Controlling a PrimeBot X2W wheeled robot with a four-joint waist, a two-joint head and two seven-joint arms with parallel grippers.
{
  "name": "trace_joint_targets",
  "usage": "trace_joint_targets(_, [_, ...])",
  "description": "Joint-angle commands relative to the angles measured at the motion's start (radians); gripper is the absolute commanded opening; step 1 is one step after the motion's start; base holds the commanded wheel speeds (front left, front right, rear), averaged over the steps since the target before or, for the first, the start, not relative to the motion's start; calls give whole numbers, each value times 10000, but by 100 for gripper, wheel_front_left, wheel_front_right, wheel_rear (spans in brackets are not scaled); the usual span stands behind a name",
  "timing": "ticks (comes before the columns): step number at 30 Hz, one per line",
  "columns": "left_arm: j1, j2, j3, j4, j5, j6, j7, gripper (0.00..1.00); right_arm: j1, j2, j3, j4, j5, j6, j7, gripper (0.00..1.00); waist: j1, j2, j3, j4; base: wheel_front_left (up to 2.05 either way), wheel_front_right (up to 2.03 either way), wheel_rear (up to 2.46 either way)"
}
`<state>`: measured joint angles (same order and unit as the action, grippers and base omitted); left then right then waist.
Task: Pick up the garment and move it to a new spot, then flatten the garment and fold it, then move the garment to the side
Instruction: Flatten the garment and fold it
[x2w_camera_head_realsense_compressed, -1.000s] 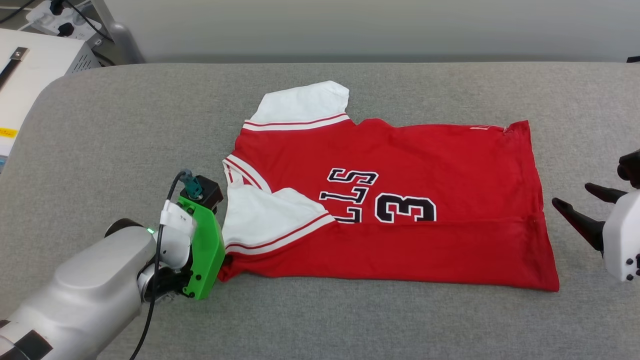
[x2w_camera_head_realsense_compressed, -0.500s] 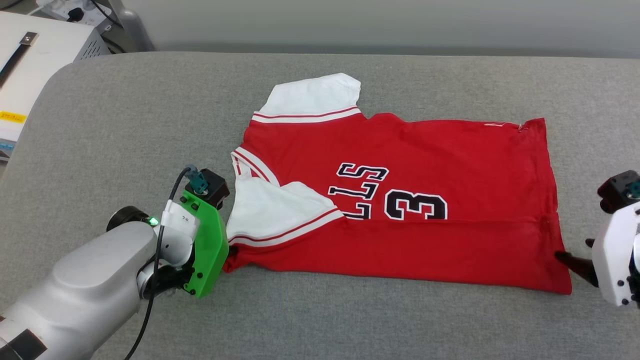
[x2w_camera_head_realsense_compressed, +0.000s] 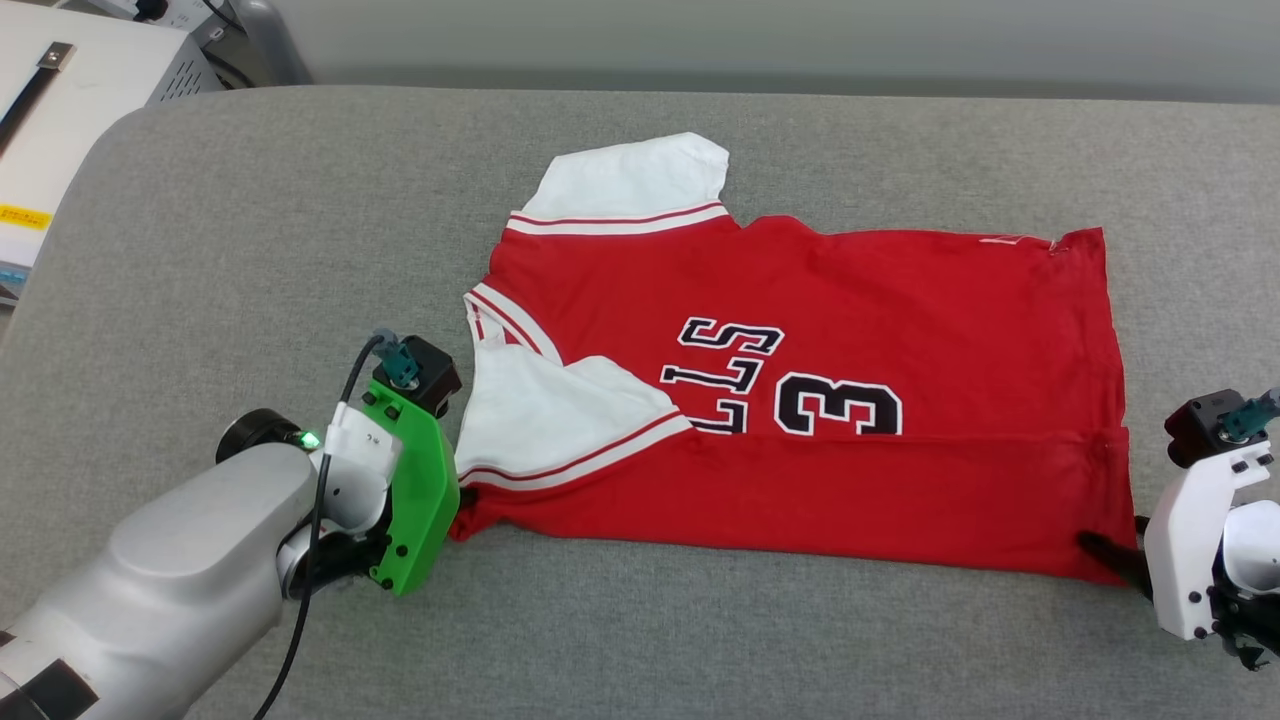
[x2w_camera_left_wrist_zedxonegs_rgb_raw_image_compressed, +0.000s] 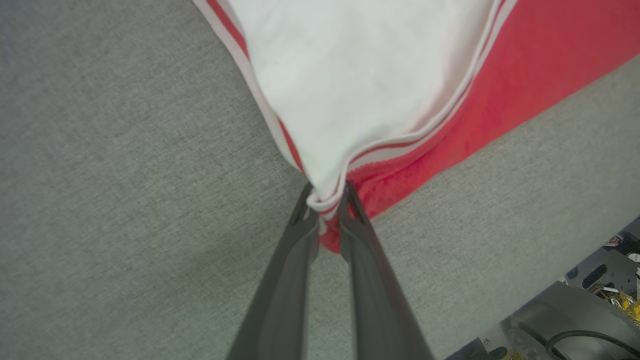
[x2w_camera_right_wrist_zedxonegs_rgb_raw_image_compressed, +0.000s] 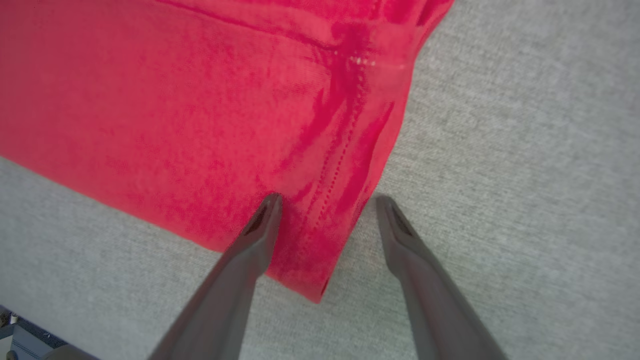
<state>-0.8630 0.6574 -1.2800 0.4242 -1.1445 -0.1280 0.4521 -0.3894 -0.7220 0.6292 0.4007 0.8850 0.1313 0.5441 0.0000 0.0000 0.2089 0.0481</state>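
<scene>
Garment (x2w_camera_head_realsense_compressed: 800, 330) crosswise, collar (x2w_camera_head_realsense_compressed: 505, 320) leftward; left gripper (x2w_camera_left_wrist_zedxonegs_rgb_raw_image_compressed: 326, 194) tight on it; right gripper (x2w_camera_right_wrist_zedxonegs_rgb_raw_image_compressed: 327, 200) wide, perhaps astride hem (x2w_camera_right_wrist_zedxonegs_rgb_raw_image_compressed: 345, 165).

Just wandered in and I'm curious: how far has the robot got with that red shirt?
Done: the garment lies flat on the grey pad, near edge and one sleeve folded over the lettering. In hand: the left pincer grips the shoulder corner; the right pincer stands open astride the hem corner. Left: further folds, then moving it aside.
</scene>
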Motion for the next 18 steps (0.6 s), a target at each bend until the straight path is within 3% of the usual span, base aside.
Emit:
trace_joint_targets(1, [137, -18, 11, 66, 14, -27, -76, 0, 235, 297, 338, 172, 59, -6, -47, 0, 0, 0, -99, -56, 0, 0, 0])
trace_joint_targets(5, [370, 58, 8, 145, -74, -27, -224, 0, 105, 76, 389, 75, 85, -6, -554, 0, 0, 0, -383, -153, 0, 0, 0])
trace_joint_targets(18, [1388, 1386, 3, -1413, -130, 23, -520, 0, 1268, -1072, -97, -1928, 457, -6, -1417, 0, 0, 0, -1593, -185, 0, 0, 0])
